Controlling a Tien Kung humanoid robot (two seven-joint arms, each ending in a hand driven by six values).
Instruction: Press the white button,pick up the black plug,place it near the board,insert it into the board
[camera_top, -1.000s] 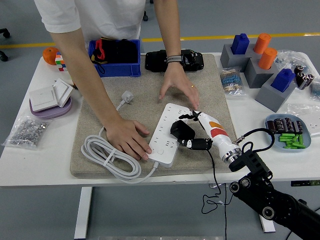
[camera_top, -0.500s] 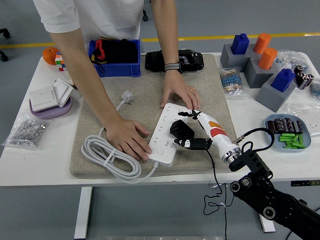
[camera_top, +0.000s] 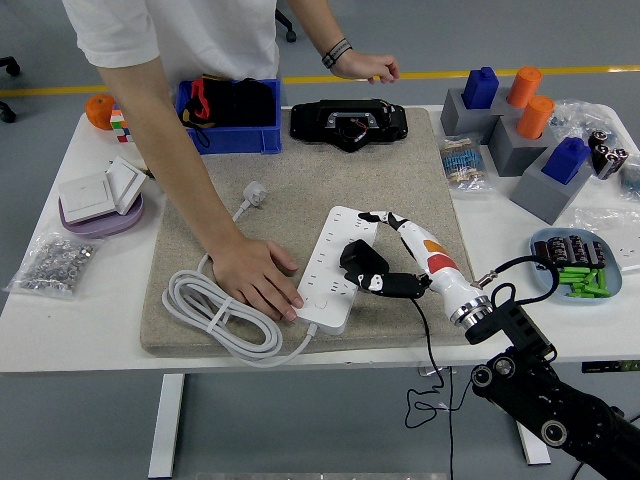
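Plug (camera_top: 362, 262), black and blocky, sits beside the opened fingers (camera_top: 388, 284) of the right hand (camera_top: 392, 262), resting on the right-hand rows of the white board (camera_top: 325, 270). One finger reaches over its top, the others are under its lower edge. Whether the prongs are already in the sockets is hidden beneath the plug body.

Left of the fingers, a person's hand (camera_top: 257, 279) lies flat on the mat (camera_top: 300, 190), its fingertips at the board's near-left corner, holding it down. The person's other hand (camera_top: 366, 67) is well apart, beyond the far edge of the table (camera_top: 60, 310). The robot's left hand is out of view.

The likely trouble is misalignment: if the prongs miss the holes, downward force would tilt the plug or slide the board sideways. The fingers have opened, so the plug is no longer held. A shove leftward could push the board into the person's hand.
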